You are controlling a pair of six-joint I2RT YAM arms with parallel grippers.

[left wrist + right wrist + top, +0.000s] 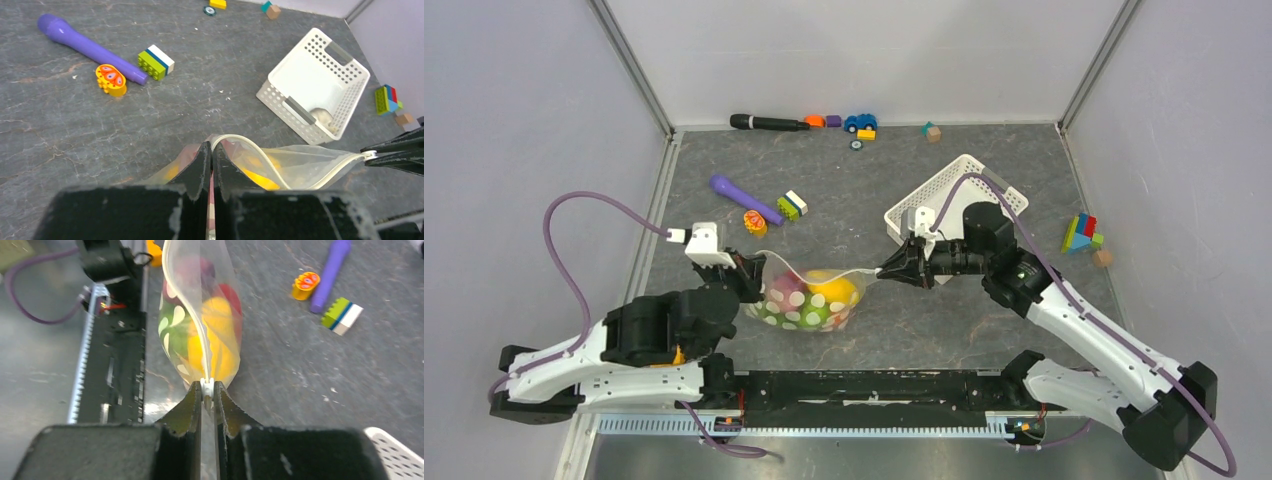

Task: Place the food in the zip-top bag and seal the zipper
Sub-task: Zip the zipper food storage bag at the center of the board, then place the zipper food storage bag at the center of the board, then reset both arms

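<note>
At the left, we see the left gripper [751,272] with its jaws pressed together on the left corner of the zip-top bag [807,303], right at the mouth edge. Behind it on the bench [864,190] lie a purple wand [744,198], a small orange and yellow toy piece [755,222] just beside the wand, and a green and white block [791,206].

The bag stretches between the two arms at the middle of the bench, close to the near edge. The food [836,291] is inside it: we make out yellow, green and reddish shapes bunched behind the dotted plastic. The zipper [824,273] runs along the top as one pale strip, bowing from one gripper to the other. We cannot tell whether it is pressed shut along its whole length.

To the right, the right gripper [885,272] has its jaws clamped on the right end of the zipper, at the small white tab. Just behind that arm sits a white basket [969,168], and further right a cluster of coloured blocks [1081,233].
</note>
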